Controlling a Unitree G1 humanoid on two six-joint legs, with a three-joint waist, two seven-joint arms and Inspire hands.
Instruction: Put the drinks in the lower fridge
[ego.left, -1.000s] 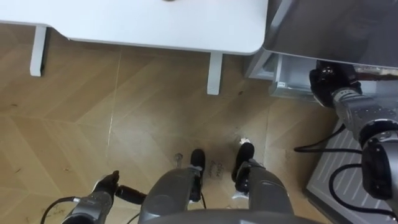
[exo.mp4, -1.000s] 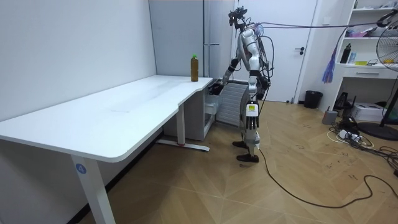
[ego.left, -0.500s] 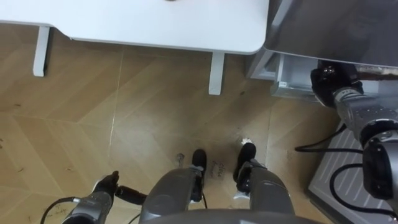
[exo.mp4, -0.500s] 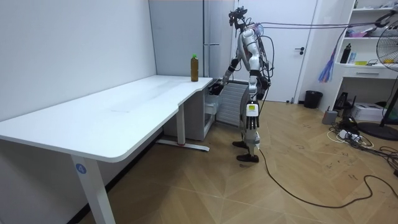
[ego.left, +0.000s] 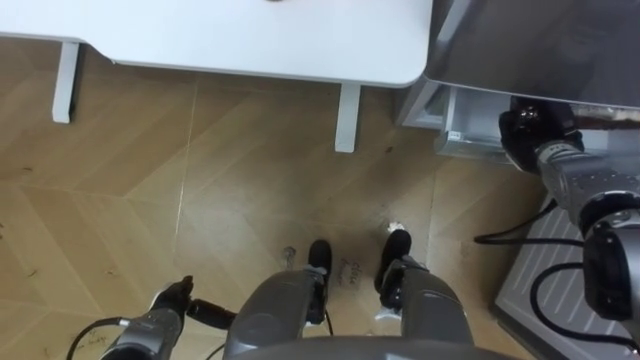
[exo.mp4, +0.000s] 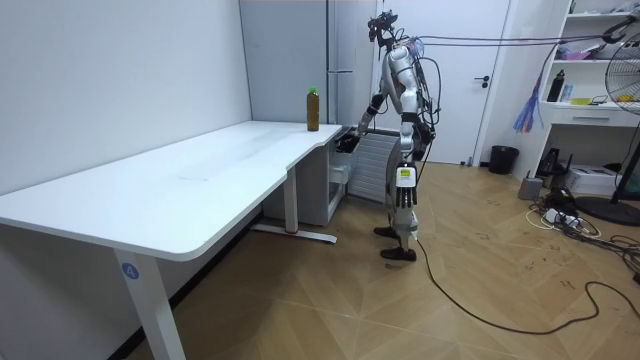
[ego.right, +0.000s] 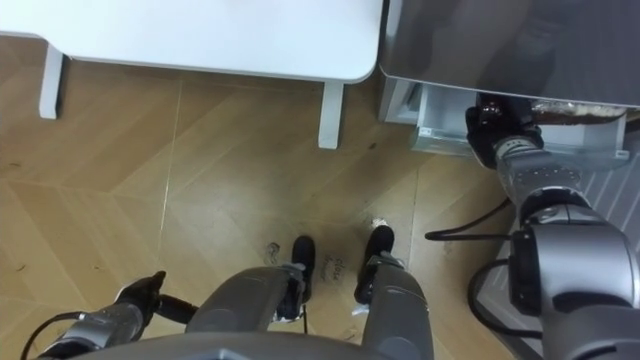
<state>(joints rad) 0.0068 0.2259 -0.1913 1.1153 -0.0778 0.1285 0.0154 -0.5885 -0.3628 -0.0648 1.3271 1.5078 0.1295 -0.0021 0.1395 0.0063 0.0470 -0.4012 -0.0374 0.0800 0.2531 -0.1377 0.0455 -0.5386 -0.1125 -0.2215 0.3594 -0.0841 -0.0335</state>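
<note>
Down at lower fridge (ego.left: 452, 128) mouth: right hand (ego.left: 527, 132) reached inside, probably setting a drink; grip not tellable. Bottle (exo.mp4: 312, 108) stood on desk (exo.mp4: 200, 170) near that hand, staged. Left hand (ego.left: 172, 298) hung idle.

Floor (ego.left: 250, 170) wood parquet, matt (scuffed in spots); desk (ego.left: 250, 35) smooth white; fridge (ego.left: 540, 45) grey brushed metal.

A long white desk (exo.mp4: 200, 170) stands along the wall (exo.mp4: 120, 70) on a herringbone wood floor (exo.mp4: 450, 300). Seen from above, a desk leg (ego.left: 345, 118) comes down to the boards. At the room view's right are a white door (exo.mp4: 470, 70), a dark bin (exo.mp4: 503, 159) near it, a shelf (exo.mp4: 590, 112), a fan (exo.mp4: 625, 90) and loose cables (exo.mp4: 565, 222) on the floor.
</note>
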